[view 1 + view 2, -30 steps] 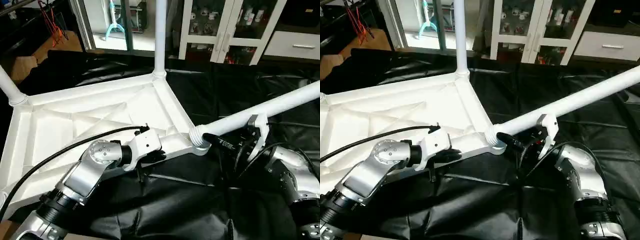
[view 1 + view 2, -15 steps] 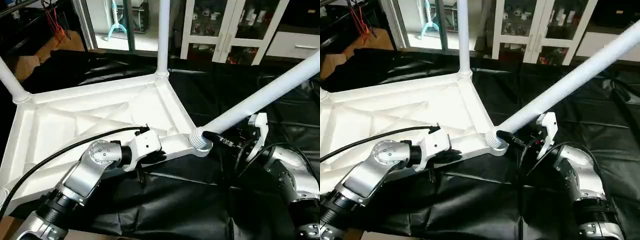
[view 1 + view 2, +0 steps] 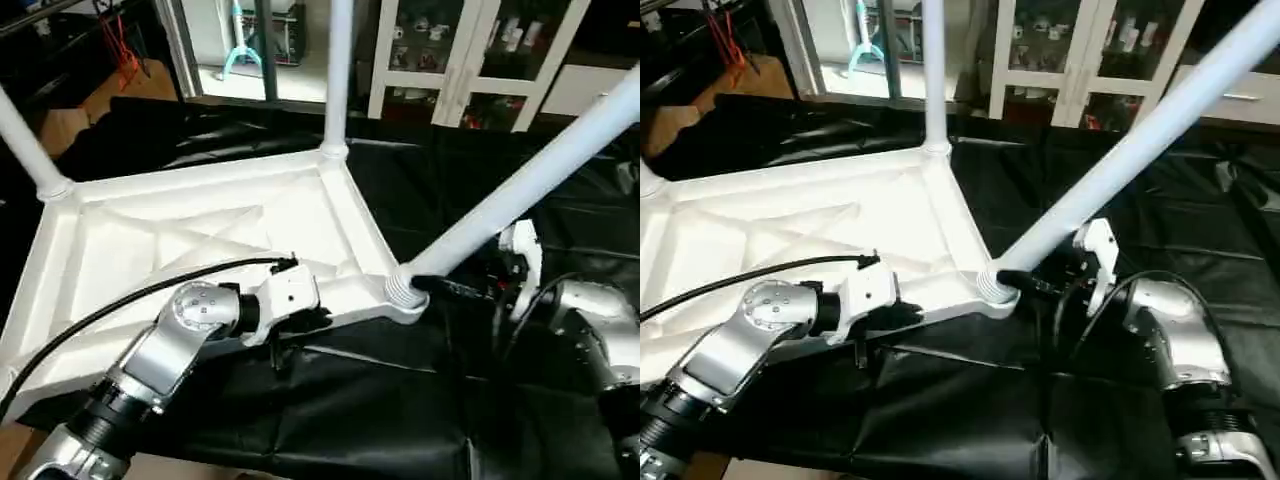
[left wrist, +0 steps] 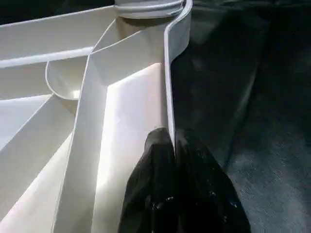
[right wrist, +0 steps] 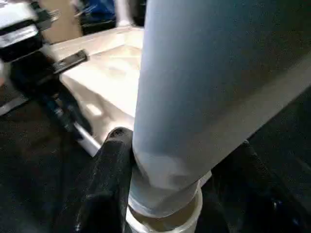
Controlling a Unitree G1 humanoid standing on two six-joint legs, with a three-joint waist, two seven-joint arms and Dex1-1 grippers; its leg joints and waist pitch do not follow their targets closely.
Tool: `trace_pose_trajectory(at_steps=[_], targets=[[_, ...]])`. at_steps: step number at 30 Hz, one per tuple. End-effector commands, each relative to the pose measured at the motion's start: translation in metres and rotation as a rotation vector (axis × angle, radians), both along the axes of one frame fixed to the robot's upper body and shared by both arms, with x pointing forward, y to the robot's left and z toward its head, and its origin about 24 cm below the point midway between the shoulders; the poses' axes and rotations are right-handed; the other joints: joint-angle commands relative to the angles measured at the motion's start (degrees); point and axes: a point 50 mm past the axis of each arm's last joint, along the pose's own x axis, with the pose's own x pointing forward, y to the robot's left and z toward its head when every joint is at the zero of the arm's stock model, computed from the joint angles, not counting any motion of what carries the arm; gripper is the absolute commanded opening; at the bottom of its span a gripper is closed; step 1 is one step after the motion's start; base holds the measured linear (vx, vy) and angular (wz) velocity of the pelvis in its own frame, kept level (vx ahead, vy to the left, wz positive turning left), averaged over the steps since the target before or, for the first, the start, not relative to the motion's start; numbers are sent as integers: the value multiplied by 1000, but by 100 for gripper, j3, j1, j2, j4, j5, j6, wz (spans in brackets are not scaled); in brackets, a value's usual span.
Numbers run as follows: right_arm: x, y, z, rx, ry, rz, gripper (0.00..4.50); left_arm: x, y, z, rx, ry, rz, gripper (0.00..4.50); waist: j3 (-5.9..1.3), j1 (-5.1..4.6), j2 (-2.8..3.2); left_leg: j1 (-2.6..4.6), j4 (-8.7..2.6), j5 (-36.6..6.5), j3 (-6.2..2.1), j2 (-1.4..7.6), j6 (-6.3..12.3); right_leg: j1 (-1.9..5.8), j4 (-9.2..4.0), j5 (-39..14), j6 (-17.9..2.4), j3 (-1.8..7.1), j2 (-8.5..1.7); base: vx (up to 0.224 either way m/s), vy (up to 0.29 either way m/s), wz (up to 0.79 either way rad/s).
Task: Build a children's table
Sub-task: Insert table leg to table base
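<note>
Upturned tabletop [image 3: 200,225] on black sheet [image 3: 400,400], left fingers [image 4: 160,184] pinched together on its near rim, right fingers [image 5: 109,165] clamped around slanting leg [image 3: 520,190] just above the corner socket [image 3: 403,293], 2 more legs upright.

Layout: upturned tabletop [image 3: 200,225] on a sheet-covered worktop [image 3: 400,400], legs fitted at its corners.

The tabletop lies underside up, left of centre on the worktop. One leg [image 3: 338,70] stands upright in the far corner socket; another leg [image 3: 25,150] rises from the far-left corner. A third leg [image 3: 520,185] slants up and to the right from the near-right corner socket [image 3: 402,290]. The left end effector [image 4: 174,184] sits on the near rim, left of that socket, its fingers either side of the rim wall. The right end effector [image 5: 175,194] is just right of the socket, astride the slanting leg's base. Cabinets [image 3: 470,50] stand behind the worktop.
</note>
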Motion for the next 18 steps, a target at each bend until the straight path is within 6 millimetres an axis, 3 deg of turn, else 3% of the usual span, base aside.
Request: trace_pose_trajectory(at_steps=[1,9,18], targets=[[-4,-5,-7,-97,62,72,197,-6,-2,3,-9,-6,-64,0,-460,20,-92,110,-213,1138,-167,315,1313,377,-174,2078,-1592,220,-424,0,0,0],[-21,-11,-29,-313,216,293,196,-14,-2,6,-38,3,-178,0,-451,62,-102,104,-202,997,-158,333,1303,361,-182,1823,-1618,224,-433,0,0,0],[-38,-11,-39,-443,318,499,195,-19,-3,8,-45,9,-257,0,-444,115,-88,118,-206,806,-158,349,1256,347,-200,1583,-1587,233,-434,0,0,0]])
